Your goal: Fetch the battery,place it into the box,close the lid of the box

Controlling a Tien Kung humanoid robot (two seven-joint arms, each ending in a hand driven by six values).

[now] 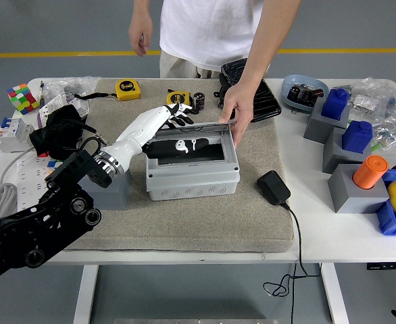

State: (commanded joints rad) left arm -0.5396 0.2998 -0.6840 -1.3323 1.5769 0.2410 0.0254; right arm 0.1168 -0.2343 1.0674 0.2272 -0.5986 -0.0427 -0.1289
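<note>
I judge we're on the last step: closing the lid (pixel 196 125) of the box (pixel 192 165). My left hand (pixel 176 115) lies at the lid's far left edge, fingers loosely extended, gripping nothing. A person's hand (pixel 235 108) steadies the box's far right corner. I can't make out the battery inside the box. Next I'd press the lid flat. The box sits on a beige mat (pixel 184 223) over the white table (pixel 319 243); grey floor lies beyond.
</note>
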